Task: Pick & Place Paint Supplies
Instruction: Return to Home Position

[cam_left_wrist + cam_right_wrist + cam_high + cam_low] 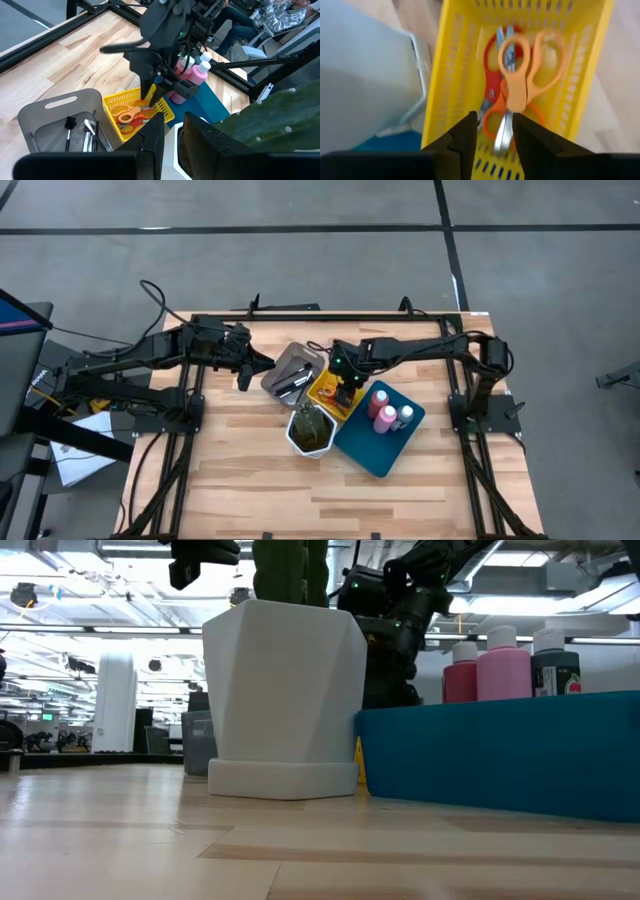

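Open tabletop rings the trays; right gripper, narrowly parted, above scissors; left gripper narrowly parted too, away from them.

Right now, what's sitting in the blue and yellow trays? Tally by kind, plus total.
Pink bottles: 2, in the blue tray
Grey white-capped bottle: 1, in the blue tray
Scissors: 3, in the yellow tray
Total: 6
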Robot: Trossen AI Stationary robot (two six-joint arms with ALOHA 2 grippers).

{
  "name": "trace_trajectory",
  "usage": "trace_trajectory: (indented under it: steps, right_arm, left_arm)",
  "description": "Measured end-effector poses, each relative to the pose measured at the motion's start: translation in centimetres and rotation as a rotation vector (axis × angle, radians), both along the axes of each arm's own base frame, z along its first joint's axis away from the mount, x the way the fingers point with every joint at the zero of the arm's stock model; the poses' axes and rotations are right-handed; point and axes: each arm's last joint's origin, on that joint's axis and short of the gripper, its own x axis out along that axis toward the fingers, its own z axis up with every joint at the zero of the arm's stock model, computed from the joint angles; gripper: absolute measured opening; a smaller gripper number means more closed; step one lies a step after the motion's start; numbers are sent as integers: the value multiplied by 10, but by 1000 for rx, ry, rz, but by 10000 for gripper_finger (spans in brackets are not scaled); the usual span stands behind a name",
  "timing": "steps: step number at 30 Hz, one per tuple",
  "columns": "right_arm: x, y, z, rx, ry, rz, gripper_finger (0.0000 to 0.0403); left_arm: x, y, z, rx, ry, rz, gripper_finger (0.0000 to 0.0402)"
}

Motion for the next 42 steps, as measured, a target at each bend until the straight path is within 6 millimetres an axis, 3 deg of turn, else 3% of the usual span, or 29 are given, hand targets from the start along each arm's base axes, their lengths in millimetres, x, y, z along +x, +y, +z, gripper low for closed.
trace_trajectory:
  steps: [10,13,16,19,25,29,34,37,42]
  right_arm:
    - [-10,-12,24,-115,-51,-56,117]
    - [-17,-20,32,-131,-60,-68,84]
    - [-26,-33,42,-156,-63,-103,21]
    - [-40,-50,52,-176,-81,-153,10]
    - [-92,-79,41,-157,-128,-302,2]
    - [-134,-86,34,-123,-225,-400,1]
    - [-182,-84,43,-197,-415,-515,1]
    - [-209,-80,37,-211,-520,-586,1]
    - [-231,-61,23,-199,-676,-611,0]
  left_arm:
    - [0,0,0,25,4,-12,67]
    - [0,0,0,44,7,-21,67]
    - [-1,0,-2,59,28,-29,67]
    - [-3,0,-4,86,64,-15,67]
    - [-7,1,-6,116,100,4,67]
    - [-9,0,-4,136,92,4,67]
    - [-11,0,-3,137,88,5,67]
    - [-10,0,-3,137,90,6,67]
    - [-11,1,-3,145,92,27,67]
